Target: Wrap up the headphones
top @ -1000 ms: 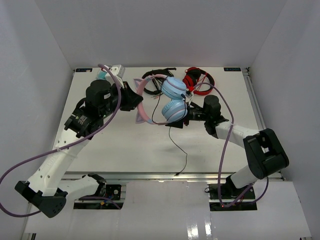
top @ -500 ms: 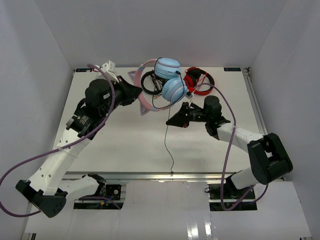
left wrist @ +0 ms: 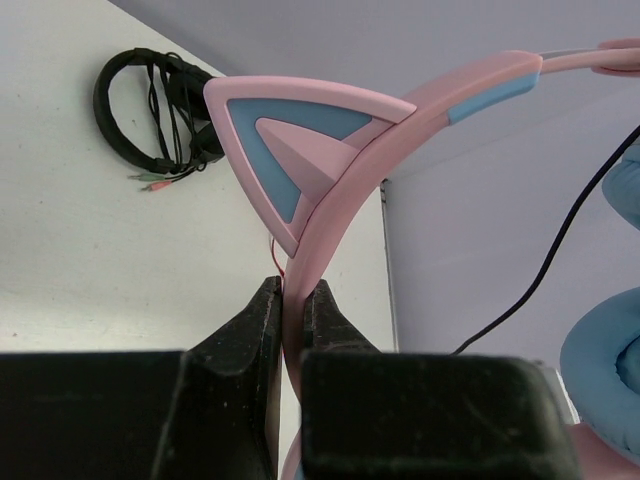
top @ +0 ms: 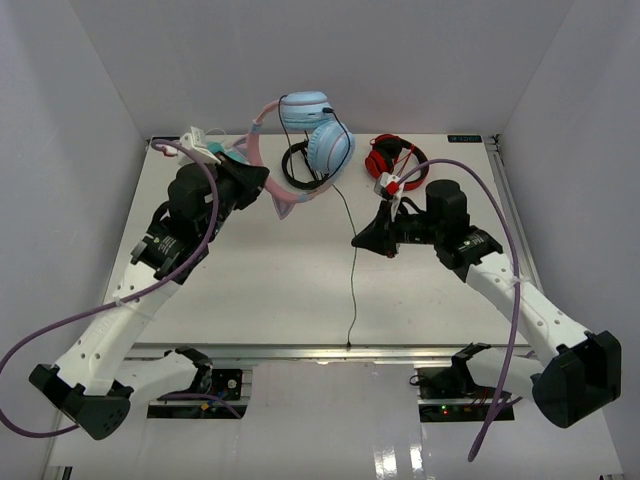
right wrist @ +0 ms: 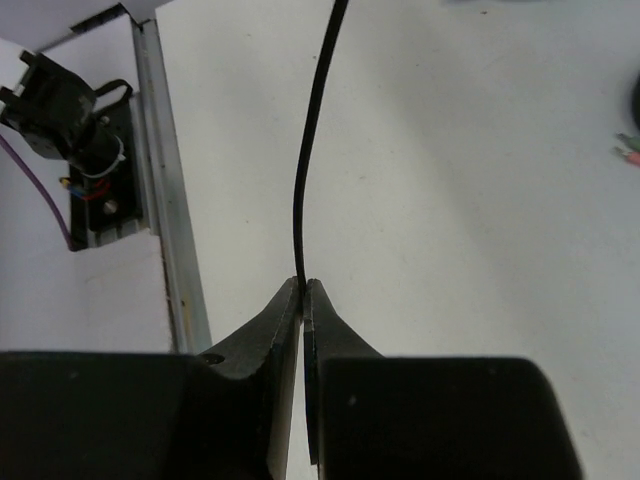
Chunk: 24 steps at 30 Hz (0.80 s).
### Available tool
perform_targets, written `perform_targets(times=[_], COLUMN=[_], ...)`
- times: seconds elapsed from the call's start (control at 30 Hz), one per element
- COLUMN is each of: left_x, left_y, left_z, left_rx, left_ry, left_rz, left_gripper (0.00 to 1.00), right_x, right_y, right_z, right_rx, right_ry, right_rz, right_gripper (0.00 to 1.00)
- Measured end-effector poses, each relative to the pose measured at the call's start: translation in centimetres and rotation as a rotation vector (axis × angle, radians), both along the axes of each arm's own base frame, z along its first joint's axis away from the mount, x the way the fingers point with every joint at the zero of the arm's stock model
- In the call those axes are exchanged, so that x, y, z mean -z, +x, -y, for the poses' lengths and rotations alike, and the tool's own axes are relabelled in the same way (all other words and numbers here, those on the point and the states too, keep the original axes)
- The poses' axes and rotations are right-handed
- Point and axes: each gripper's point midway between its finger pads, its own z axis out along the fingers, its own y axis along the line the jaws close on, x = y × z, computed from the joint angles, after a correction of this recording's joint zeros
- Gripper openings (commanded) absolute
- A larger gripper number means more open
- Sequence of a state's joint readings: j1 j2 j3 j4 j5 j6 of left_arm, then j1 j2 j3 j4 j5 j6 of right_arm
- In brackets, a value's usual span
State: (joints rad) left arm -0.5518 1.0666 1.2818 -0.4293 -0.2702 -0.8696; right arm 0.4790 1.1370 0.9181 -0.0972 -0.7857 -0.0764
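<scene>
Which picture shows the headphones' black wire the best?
The top view: the cable runs whole from the blue earcups down to its end. The right wrist view shows only a bit pinched in the right gripper; the left wrist view, a short curve.

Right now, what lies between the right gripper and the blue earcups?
Only the thin black cable, running from the earcups to the right gripper, which pinches it; bare table below. The top view shows it.
</scene>
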Motion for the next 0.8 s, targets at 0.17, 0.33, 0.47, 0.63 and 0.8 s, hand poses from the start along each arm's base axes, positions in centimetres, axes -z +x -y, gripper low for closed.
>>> perform_targets(times=[0.17,0.33,0.47,0.63,0.8], left_x=[1.6,2.3,2.9,3.7,6.9], left_y=[0.7,1.9,3.2,5.6,7.5], left_z=[-0.7,-1.0,-1.3,-1.5,-1.9], left_rx=[-0.082,-0.141,-0.195,-0.264,-0.31], left_ry=[-0.055,-0.067,-0.053,0.02,0.163], left_rz=[-0.037,-0.053,-0.061,-0.062,-0.104], left_gripper=[0.0,0.0,0.0,0.0,0.0], right_x=[-1.2,-1.6,-2.8,-4.1,-2.7], right_y=[1.0,1.8,2.6,3.7,5.0], right_z=[1.2,2.3,2.9,2.9,4.1], right_rx=[0.036,0.062,0.091,0.127,0.173], right_ry=[-0.094,-0.171,-0.237,-0.359,-0.565], right_rz=[0.12,0.194,0.289,0.477,0.64], right_gripper=[0.08,0.08,0.08,0.08,0.08])
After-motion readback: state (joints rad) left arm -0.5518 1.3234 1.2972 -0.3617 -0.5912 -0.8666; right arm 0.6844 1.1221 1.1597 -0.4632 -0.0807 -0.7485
